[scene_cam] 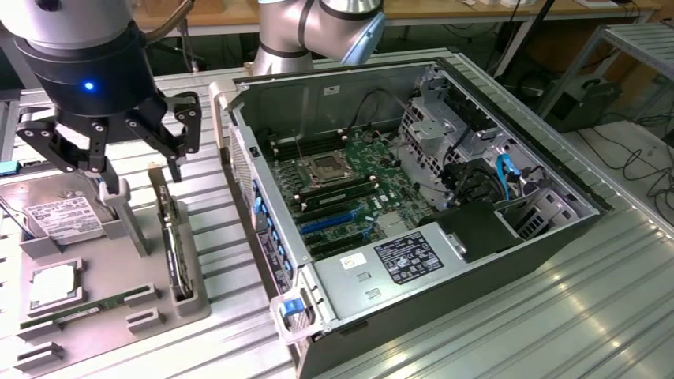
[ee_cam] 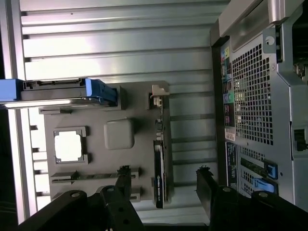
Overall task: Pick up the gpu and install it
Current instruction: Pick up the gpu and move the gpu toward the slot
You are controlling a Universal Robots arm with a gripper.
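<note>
Closest to me is the ribbed silvery metal table (scene_cam: 506,316). On it, toward the exterior view's left, sits a flat grey moulded tray (scene_cam: 116,276) with parts laid out in its pockets. A narrow green memory stick (scene_cam: 74,312) lies at the near edge, a square silver-topped processor chip (scene_cam: 53,286) is behind it, and then comes a boxy silver hard drive (scene_cam: 61,215) with a white label. Along the tray's side facing the case stands the gpu (scene_cam: 169,237), a thin flat dark circuit card set on its long edge in a slot, with a pale metal bracket at its far end. Right above that part of the tray hangs the black multi-link gripper (scene_cam: 137,170), a blue light glowing on its body, its fingers splayed wide and gripping nothing. From the wrist camera the gripper (ee_cam: 163,175) has one finger on each side of the gpu (ee_cam: 159,163), with a gap both ways, and the tray (ee_cam: 96,159) lies beneath. Just beside the tray, on the exterior view's right, the big dark computer case (scene_cam: 548,237) lies on its side with the panel off. Inside it are a green motherboard (scene_cam: 348,181) and, at the near end, a silvery power supply (scene_cam: 400,257) with a black label. Beyond it rises the thick grey base of the arm (scene_cam: 316,31).
</note>
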